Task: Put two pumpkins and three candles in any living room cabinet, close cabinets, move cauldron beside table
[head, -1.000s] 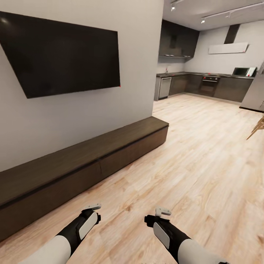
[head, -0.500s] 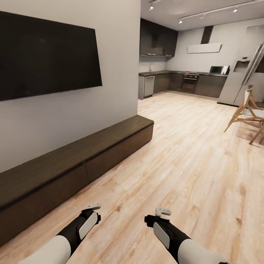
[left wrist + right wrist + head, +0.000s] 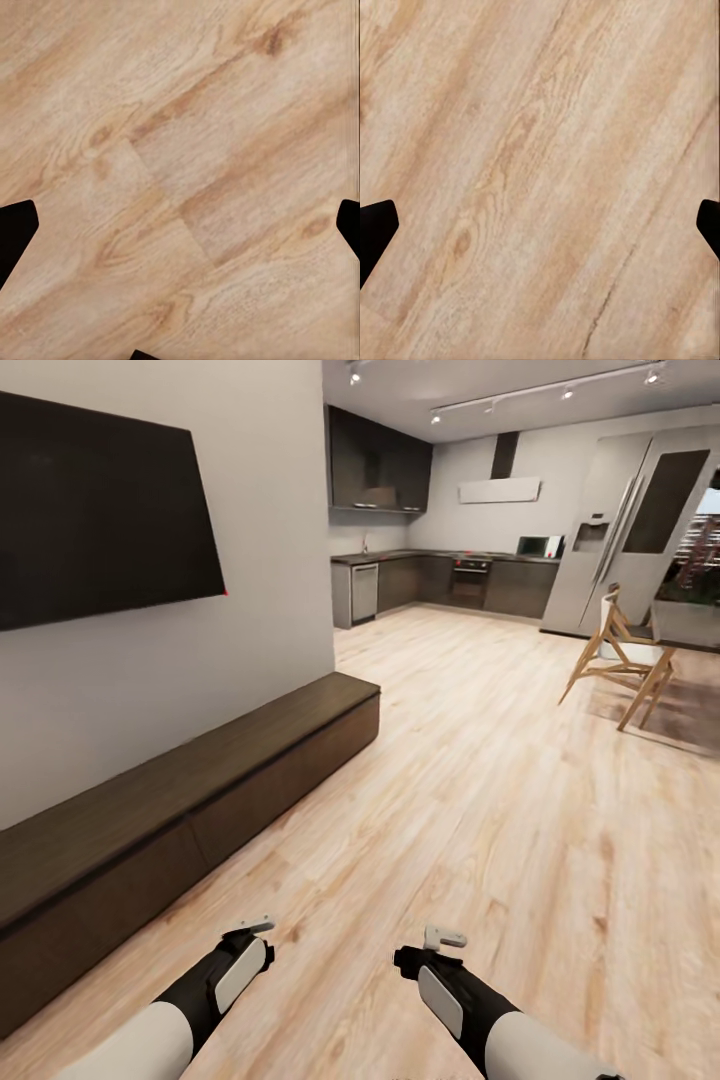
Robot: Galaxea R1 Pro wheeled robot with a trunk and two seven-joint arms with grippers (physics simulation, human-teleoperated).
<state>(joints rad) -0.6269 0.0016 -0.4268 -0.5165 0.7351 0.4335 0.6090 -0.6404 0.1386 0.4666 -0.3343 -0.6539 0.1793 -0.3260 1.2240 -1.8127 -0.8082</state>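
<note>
Light wood plank floor (image 3: 520, 840) runs from the living room back to an open kitchen with dark grey units (image 3: 440, 580) and a tall steel fridge (image 3: 610, 530). On the pale wall (image 3: 200, 650) to the robot's left hangs a black TV (image 3: 90, 520). Beneath it, against the wall, sits the cabinet (image 3: 190, 800): long, low, dark brown, all drawer fronts flush and shut, nothing on its top. Far right, wooden chairs (image 3: 625, 660) stand beside a table edge (image 3: 690, 625), well apart from the cabinet. Both arms are held low and forward over bare floor. Left gripper (image 3: 258, 928) hangs above the planks, near the cabinet's front but not touching it; the cabinet lies to its left and ahead. Right gripper (image 3: 440, 938) is farther from the cabinet, on the open-floor side. In the left wrist view the dark fingertips (image 3: 16, 232) appear at opposite edges with wood grain between them, so the fingers stand wide apart and hold nothing. The right wrist view reads the same: fingertips (image 3: 376, 229) at the two edges, spread apart, bare planks (image 3: 540, 180) between. Pumpkins, candles, cauldron: none identifiable in these views.
</note>
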